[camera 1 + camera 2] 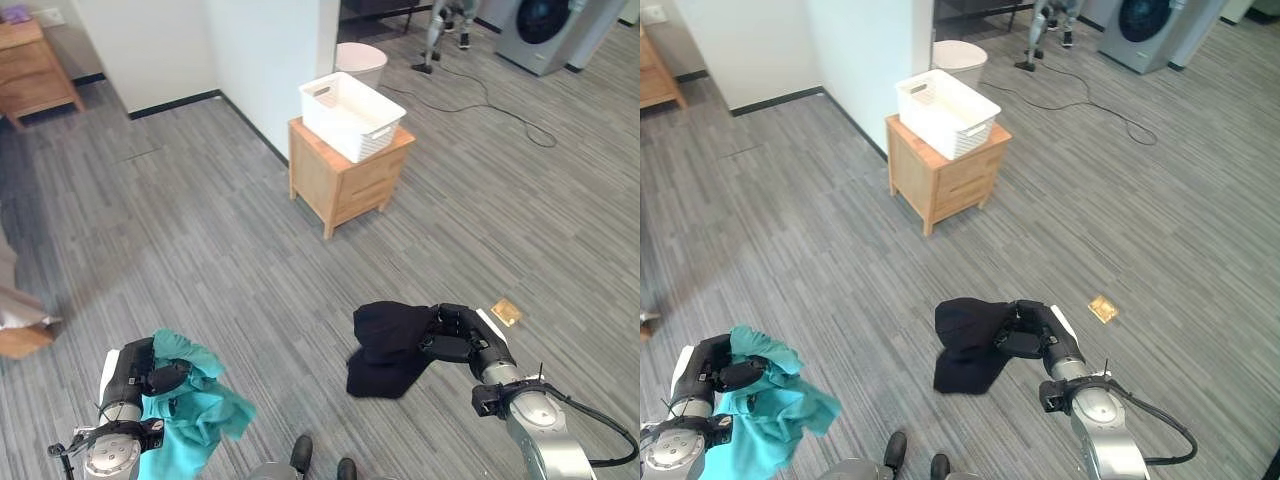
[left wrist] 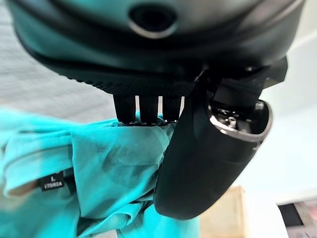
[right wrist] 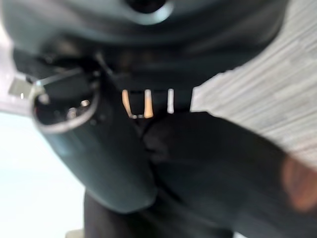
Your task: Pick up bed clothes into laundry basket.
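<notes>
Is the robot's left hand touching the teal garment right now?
Touching. In the left wrist view the left hand has its thumb and fingers closed on the teal garment, and the left eye view shows the cloth hanging from that hand.

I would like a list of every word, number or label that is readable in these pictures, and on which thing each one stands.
"L": on the small dark tag sewn in the teal garment that the left hand holds.
A second line under it on the same tag: too small and blurred to read.
Black garment in the right hand, white basket, wooden cabinet: no text visible.
</notes>
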### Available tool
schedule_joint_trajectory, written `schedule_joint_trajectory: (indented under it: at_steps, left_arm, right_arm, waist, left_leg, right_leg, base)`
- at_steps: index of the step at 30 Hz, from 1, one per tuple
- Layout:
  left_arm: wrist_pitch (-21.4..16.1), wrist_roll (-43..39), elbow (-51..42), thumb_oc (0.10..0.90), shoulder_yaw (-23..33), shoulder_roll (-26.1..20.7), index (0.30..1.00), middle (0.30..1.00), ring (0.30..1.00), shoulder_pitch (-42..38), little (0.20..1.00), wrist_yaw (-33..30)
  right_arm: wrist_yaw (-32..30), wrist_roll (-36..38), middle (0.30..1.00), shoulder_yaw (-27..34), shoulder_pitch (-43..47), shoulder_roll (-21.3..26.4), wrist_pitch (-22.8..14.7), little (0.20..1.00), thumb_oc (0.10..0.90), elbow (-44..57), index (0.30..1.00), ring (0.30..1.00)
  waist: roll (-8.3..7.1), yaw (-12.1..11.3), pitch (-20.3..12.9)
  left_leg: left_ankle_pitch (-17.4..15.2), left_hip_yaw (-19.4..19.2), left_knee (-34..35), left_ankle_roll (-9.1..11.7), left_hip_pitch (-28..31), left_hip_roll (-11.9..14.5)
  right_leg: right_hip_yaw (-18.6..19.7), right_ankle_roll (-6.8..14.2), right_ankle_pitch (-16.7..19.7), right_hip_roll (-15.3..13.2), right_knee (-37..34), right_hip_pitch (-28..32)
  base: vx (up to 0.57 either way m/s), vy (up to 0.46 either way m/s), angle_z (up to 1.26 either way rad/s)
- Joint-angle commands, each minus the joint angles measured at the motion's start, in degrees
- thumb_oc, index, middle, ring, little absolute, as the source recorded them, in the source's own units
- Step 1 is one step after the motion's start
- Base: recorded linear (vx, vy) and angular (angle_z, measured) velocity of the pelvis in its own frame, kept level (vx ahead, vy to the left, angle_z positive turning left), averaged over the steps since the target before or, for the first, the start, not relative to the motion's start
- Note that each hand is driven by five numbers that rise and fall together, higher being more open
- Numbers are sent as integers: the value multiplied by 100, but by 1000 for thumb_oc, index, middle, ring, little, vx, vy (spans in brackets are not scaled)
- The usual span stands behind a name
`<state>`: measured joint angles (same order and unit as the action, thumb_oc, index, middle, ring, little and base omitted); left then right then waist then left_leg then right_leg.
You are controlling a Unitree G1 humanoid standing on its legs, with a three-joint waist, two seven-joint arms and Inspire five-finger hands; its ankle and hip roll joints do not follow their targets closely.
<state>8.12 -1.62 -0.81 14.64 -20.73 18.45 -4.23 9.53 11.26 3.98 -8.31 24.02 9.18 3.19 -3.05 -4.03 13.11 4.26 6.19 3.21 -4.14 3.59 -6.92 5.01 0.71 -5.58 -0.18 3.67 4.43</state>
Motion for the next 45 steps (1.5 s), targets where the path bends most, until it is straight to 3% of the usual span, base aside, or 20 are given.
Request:
schedule_joint_trajectory:
  at_steps: [1,7,8,9,17,28,30,31,32,34,35,36,37,40,43,45]
  left_arm:
    - [-562,182,-475,400,29,-429,300,300,300,-326,300,-16]
    - [-622,199,-506,400,-141,-458,300,300,300,-549,300,-3]
    - [-604,-95,445,400,-330,-706,300,300,300,-1166,300,76]
    - [-602,-93,441,400,-329,-705,300,300,300,-1162,300,77]
    - [-578,-134,470,400,-228,-670,300,300,300,-1125,300,-34]
    - [-633,-104,228,400,252,-1240,300,300,300,-1207,300,-266]
    - [-647,-97,231,400,353,-1304,300,300,300,-1215,300,-305]
    - [-611,-70,296,400,489,-1351,300,300,300,-1174,300,-312]
    - [-610,-69,298,400,488,-1350,300,300,300,-1172,300,-312]
    - [-547,31,370,400,541,-1408,300,300,300,-1158,300,-347]
    - [-522,86,392,400,512,-1428,300,300,300,-1185,300,-358]
    - [-525,88,350,400,486,-1415,300,300,300,-1213,300,-363]
    - [-523,86,348,400,484,-1409,300,300,300,-1209,300,-361]
    - [-572,-64,215,400,508,-1330,300,300,300,-1243,300,-319]
    - [-573,-63,321,400,462,-1393,300,300,300,-1499,300,-360]
    - [-570,8,320,400,408,-1432,300,300,300,-1659,300,-372]
  right_arm:
    - [-89,45,300,246,409,344,-545,300,400,464,300,300]
    - [-106,97,300,198,250,238,-561,300,400,426,300,300]
    - [-444,364,300,337,328,200,-540,300,400,-639,300,300]
    - [-443,363,300,336,326,199,-539,300,400,-638,300,300]
    - [-477,458,300,110,954,309,-539,300,400,-603,300,300]
    - [-591,544,300,-92,1701,433,-638,300,400,-507,300,300]
    - [-553,467,300,-53,1644,434,-615,300,400,-490,300,300]
    - [-473,287,300,69,1514,459,-573,300,400,-381,300,300]
    - [-470,284,300,71,1508,458,-567,300,400,-374,300,300]
    - [-444,180,300,125,1413,434,-567,300,400,-300,300,300]
    - [-435,141,300,171,1341,400,-562,300,400,-321,300,300]
    - [-426,146,300,279,1194,362,-551,300,400,-383,300,300]
    - [-421,147,300,282,1186,368,-550,300,400,-379,300,300]
    - [-476,284,300,516,965,452,-587,300,400,-434,300,300]
    - [-610,358,300,635,881,493,-626,300,400,-428,300,300]
    - [-652,306,300,733,819,502,-632,300,400,-339,300,300]
  waist:
    - [-43,76,-820]
    - [1,162,-850]
    - [75,269,-866]
    - [75,273,-861]
    - [9,43,-834]
    - [-115,-371,-783]
    - [-80,-424,-760]
    - [-8,-403,-703]
    - [-15,-404,-720]
    - [102,-322,-573]
    - [153,-246,-503]
    - [238,-61,-397]
    - [252,-53,-401]
    - [312,256,-417]
    - [289,582,-454]
    - [310,728,-536]
  left_leg:
    - [-245,442,-135,57,5,10]
    - [-244,306,-33,63,94,66]
    - [-26,-206,78,304,-308,286]
    - [-24,-202,84,304,-298,285]
    - [-204,-121,-133,250,-247,245]
    - [-397,-114,-343,138,-485,144]
    - [-449,-71,-370,79,-473,106]
    - [-518,6,-366,-26,-366,68]
    - [-563,12,-349,-30,-345,63]
    - [-644,26,-376,-111,-215,88]
    - [-701,66,-411,-146,-116,88]
    - [-664,228,-440,-145,180,118]
    - [-682,244,-410,-141,209,133]
    - [-852,609,-370,-71,838,90]
    - [-1042,932,-279,81,1407,124]
    - [-1125,1062,-239,162,1746,251]
  right_leg:
    - [-177,234,826,89,-270,-223]
    - [-58,260,856,116,-299,-221]
    - [-784,270,862,-157,-622,-210]
    - [-788,270,863,-157,-627,-200]
    - [-863,262,838,-223,-665,-21]
    - [-830,426,860,-340,-611,-121]
    - [-864,460,744,-406,-260,-190]
    - [-924,538,828,-453,664,-497]
    - [-914,547,746,-461,734,-518]
    - [-915,664,1183,-518,1878,-1021]
    - [-833,694,1270,-475,2391,-1329]
    - [-716,670,1260,-194,2543,-1903]
    - [-730,665,1221,-187,2573,-1900]
    - [-807,562,1206,1,1584,-2349]
    - [-849,646,1630,82,14,-2591]
    - [-1256,710,1938,45,-558,-2551]
  base:
    - [30,8,-28]
    - [22,1,-21]
    - [30,3,-9]
    - [41,12,0]
    - [40,32,3]
    - [45,71,0]
    - [77,158,0]
    - [117,178,-2]
    - [96,201,7]
    - [97,178,12]
    - [297,236,1]
    - [264,155,9]
    - [341,117,25]
    - [401,43,39]
    - [524,-26,60]
    - [535,-66,74]
